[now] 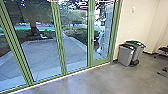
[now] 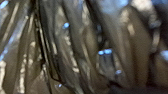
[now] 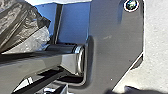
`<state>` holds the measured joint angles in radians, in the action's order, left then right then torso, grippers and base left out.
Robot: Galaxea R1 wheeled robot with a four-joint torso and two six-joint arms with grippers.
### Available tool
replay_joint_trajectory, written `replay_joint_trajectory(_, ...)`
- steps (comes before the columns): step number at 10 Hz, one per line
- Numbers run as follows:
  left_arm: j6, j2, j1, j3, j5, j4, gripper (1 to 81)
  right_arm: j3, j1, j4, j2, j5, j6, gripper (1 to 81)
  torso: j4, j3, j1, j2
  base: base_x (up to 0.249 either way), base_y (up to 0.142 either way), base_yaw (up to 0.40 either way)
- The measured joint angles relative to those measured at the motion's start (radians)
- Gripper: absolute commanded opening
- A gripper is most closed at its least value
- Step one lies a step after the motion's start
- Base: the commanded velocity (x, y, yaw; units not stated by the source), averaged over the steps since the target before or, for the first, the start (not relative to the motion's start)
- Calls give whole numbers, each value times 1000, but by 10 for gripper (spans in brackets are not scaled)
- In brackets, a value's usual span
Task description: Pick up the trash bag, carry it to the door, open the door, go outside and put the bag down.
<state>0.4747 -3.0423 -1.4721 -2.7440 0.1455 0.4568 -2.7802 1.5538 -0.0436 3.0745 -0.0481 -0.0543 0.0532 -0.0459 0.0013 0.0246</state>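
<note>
Step in hand, my judgement: carrying the bag to the door. The trash bag lies right up against the left wrist camera, dark film in loose folds; the right wrist view has it beside the robot's own dark plate. Its clock bearing I can't fix. Whether the left hand is clenched on it or merely near, I cannot tell; state of the right hand likewise unknown. The glass door stands at one o'clock, apparently closed, its handle on the edge nearer twelve. Two bins sit at two o'clock, just past the frame. Procedure: creep in, bear toward one o'clock, keep the bag clear of wheels and bins, avoid jerks that might swing or tear thin film, and square up within easy reach of the handle.
</note>
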Motion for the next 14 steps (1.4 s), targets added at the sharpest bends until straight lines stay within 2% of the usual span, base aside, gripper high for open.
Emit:
replay_joint_trajectory(9,0,-4,0,0,0,-1,10,-8,0,0,-6,0,-1,811,0,0,0,0,144,-75,0)
replay_joint_trajectory(14,0,-5,-1,-1,0,-1,10,-10,1,0,-8,-1,-1,811,0,0,0,0,144,0,0)
